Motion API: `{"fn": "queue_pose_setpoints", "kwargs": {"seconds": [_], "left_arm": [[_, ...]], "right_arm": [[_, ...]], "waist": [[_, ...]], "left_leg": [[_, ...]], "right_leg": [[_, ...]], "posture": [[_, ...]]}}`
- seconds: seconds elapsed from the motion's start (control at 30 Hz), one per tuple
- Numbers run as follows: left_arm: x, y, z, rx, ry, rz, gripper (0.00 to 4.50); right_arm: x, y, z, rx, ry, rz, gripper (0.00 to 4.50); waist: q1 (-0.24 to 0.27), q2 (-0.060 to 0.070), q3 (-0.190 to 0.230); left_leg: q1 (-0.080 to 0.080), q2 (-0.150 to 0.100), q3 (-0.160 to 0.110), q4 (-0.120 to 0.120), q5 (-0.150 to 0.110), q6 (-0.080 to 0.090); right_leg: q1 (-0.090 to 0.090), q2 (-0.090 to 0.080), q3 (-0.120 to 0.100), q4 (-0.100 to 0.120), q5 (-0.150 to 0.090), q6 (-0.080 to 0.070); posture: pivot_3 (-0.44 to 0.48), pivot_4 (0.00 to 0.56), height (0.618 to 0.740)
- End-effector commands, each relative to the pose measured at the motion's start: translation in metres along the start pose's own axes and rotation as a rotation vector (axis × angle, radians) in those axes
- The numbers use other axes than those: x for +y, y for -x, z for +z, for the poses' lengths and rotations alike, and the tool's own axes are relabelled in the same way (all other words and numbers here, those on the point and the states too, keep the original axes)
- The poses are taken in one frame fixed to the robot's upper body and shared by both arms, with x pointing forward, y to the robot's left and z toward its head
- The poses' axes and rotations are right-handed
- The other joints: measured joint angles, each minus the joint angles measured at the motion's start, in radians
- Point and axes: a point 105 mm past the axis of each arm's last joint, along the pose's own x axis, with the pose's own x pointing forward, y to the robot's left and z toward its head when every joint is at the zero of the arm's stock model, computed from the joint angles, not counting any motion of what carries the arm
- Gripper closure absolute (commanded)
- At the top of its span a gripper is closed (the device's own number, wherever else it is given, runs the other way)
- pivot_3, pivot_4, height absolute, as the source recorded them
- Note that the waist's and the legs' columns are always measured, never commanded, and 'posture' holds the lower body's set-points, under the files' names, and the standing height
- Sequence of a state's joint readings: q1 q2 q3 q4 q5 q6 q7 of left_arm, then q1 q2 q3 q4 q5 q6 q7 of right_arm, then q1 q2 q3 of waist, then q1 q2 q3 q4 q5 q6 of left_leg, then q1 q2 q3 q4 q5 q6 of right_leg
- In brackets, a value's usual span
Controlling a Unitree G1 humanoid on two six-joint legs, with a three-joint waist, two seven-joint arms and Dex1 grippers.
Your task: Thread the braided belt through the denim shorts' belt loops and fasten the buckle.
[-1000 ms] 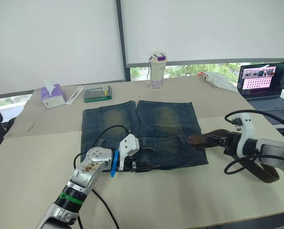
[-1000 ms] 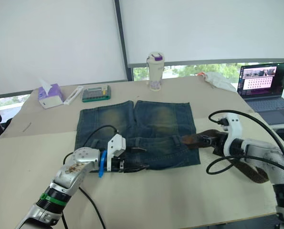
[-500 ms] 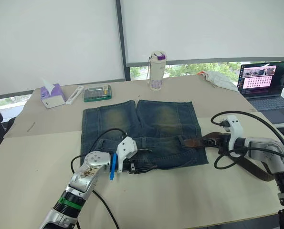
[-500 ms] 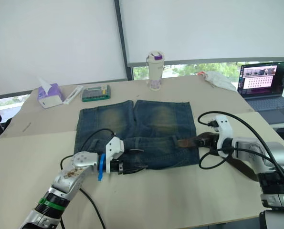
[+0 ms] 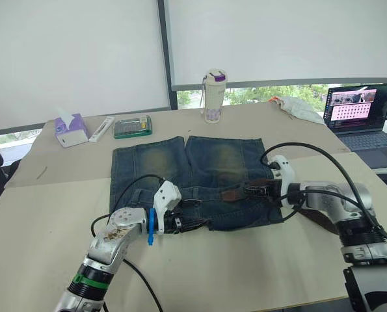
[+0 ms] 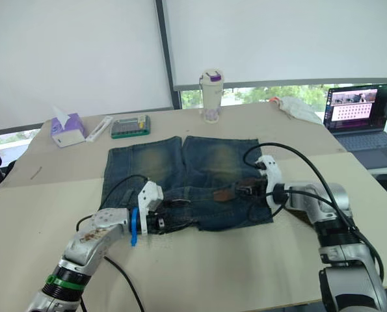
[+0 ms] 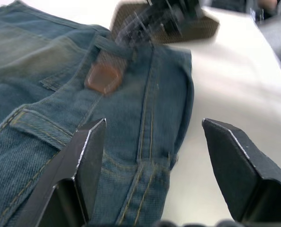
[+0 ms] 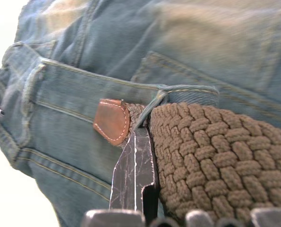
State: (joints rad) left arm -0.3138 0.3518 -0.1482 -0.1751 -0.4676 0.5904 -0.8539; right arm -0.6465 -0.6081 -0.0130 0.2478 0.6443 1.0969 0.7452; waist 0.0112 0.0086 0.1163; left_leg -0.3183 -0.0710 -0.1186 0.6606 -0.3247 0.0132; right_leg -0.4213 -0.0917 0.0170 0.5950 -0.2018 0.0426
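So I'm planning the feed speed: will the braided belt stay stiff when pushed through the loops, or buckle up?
Probably floppy: the braided belt is open-woven, so it may bunch if pushed from far back. Its smooth leather tip, already past one belt loop, looks firmer and should lead better. The right tool holds close to that loop, which likely limits bunching.

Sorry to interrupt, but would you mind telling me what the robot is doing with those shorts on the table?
It is threading a braided belt through the denim shorts lying flat on the table. The right gripper holds the belt at the waistband, and the belt's brown leather tip has come out past one belt loop. The left gripper hangs open near the waistband's middle. The buckle is not fastened yet.
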Motion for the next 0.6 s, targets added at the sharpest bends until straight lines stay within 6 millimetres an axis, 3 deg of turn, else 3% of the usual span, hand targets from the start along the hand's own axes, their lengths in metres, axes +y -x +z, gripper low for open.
{"fn": "queue_pose_setpoints", "kwargs": {"seconds": [0.03,0.23,0.5,0.6], "left_arm": [[-0.002,-0.003,0.016,-0.020,0.113,0.016,1.07],[0.009,-0.009,0.024,-0.041,0.308,0.078,1.07],[0.013,-0.023,0.039,-0.087,0.500,0.035,1.07],[0.008,-0.027,0.041,-0.076,0.512,-0.002,1.87]], "right_arm": [[0.018,0.007,0.011,-0.165,-0.145,0.144,4.50],[0.046,0.016,0.012,-0.297,-0.231,0.271,4.50],[0.067,0.013,-0.001,-0.283,-0.183,0.275,4.50],[0.069,0.014,0.000,-0.285,-0.157,0.263,4.50]], "waist": [[0.000,-0.001,0.000],[-0.001,0.000,-0.001],[-0.002,0.000,-0.001],[-0.004,0.000,-0.001]], "left_leg": [[0.000,0.000,-0.001,0.000,0.000,0.000],[0.000,0.000,-0.001,0.000,0.001,-0.002],[0.000,-0.001,-0.002,0.000,0.002,-0.004],[0.000,-0.001,-0.001,0.000,0.003,-0.005]], "right_leg": [[0.000,0.000,0.000,0.000,0.000,0.000],[-0.001,0.000,0.000,0.001,0.000,0.000],[-0.001,0.001,0.000,0.002,0.000,0.000],[-0.001,0.001,0.000,0.002,0.000,0.000]], "posture": [[0.000,0.150,0.740],[0.000,0.150,0.740],[0.000,0.150,0.740],[0.000,0.150,0.740]]}}
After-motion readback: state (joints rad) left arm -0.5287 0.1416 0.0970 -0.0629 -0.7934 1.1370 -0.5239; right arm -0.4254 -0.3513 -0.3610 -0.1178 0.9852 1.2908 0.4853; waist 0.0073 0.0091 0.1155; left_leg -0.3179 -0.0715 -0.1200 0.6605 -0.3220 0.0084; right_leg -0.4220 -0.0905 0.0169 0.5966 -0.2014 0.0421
